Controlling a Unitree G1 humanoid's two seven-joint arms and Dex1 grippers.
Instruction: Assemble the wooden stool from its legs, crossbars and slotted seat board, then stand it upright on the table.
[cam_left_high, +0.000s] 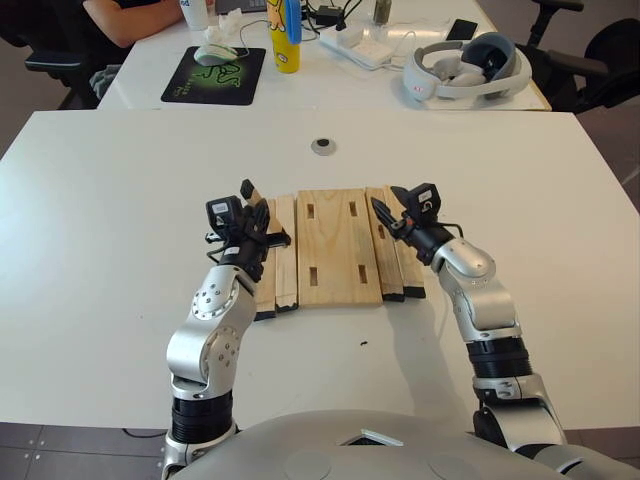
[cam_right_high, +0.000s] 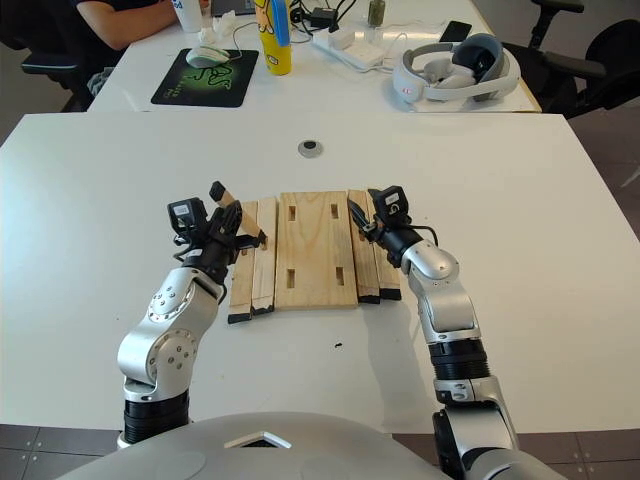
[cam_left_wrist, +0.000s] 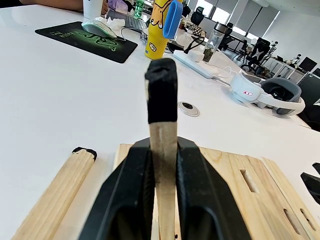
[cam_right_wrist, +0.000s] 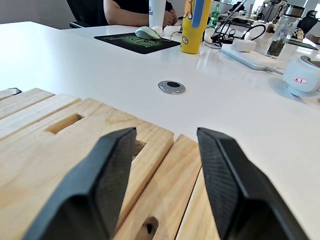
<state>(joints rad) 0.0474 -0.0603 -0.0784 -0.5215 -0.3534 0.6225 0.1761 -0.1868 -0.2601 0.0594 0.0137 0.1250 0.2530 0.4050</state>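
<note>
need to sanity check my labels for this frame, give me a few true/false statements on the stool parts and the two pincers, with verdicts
1. The left pincer is shut on a wooden leg with a black tip. True.
2. The right pincer grips a crossbar. False: it is open and holds nothing, above the wooden pieces at the right of the seat board.
3. The seat board lies flat on the table with its slots facing up. True.
4. The stool already stands upright, assembled. False: the seat board and the wooden pieces on both sides of it lie flat, side by side.
</note>
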